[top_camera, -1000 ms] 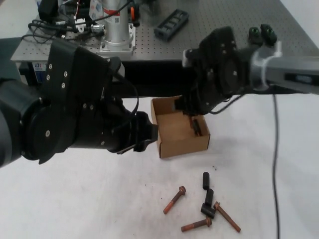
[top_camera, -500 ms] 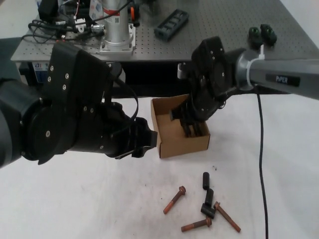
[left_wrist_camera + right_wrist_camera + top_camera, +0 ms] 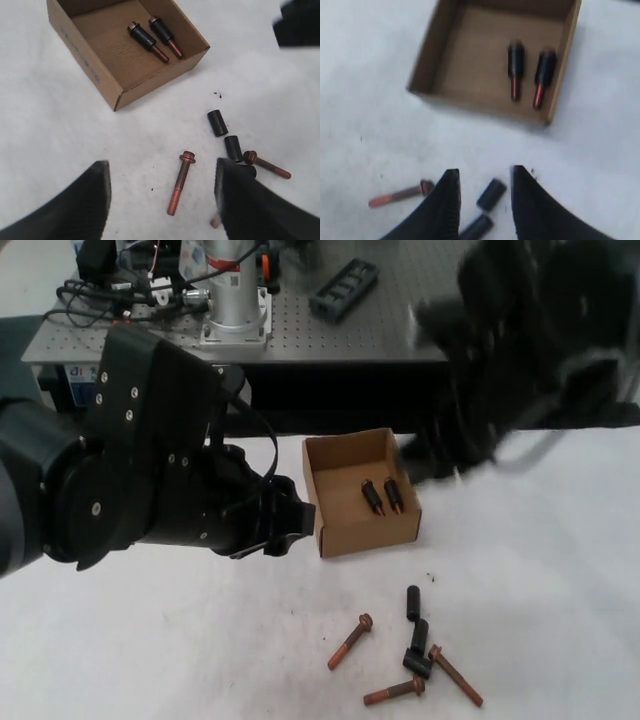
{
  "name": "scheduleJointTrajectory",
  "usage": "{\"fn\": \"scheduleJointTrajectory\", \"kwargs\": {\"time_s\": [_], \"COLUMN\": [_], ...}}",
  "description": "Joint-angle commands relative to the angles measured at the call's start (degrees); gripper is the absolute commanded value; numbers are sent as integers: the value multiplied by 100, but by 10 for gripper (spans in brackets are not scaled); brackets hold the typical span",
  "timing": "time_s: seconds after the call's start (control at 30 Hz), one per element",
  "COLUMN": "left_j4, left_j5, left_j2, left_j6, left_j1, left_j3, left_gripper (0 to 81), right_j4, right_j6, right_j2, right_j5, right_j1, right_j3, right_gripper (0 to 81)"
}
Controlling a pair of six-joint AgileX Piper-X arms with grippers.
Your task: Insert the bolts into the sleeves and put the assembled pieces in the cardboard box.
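Bright, even light falls from above on the white surface [image 3: 150, 640], with no glare. The cardboard box [image 3: 82, 62] casts only a faint, soft shadow beside its wall, and the loose bolt [image 3: 179, 183] hardly any. In the high view an arm [image 3: 530, 350] is smeared into a dark blur.

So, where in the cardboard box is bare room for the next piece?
The box floor is bare between its wall nearest the left gripper and the two assembled pieces. Those pieces crowd the opposite wall.

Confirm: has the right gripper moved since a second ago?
Yes. The right gripper has left the box, shifting to just beyond its right wall in the high view.
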Motion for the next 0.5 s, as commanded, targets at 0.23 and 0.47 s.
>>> {"fn": "scheduleJointTrajectory", "kwargs": {"time_s": [0.23, 0.47], "left_j4": [-29, -29], "left_j5": [-57, -57], "left_j2": [-67, -67], "left_j6": [271, 319], "left_j1": [-9, -9], "left_j3": [-15, -15], "left_gripper": [443, 443], "right_j4": [215, -167], "right_j6": [-57, -105], "right_j2": [121, 599], "right_j5": [491, 343], "right_j1": [211, 280], "right_j3": [1536, 1592], "right_gripper": [258, 258]}}
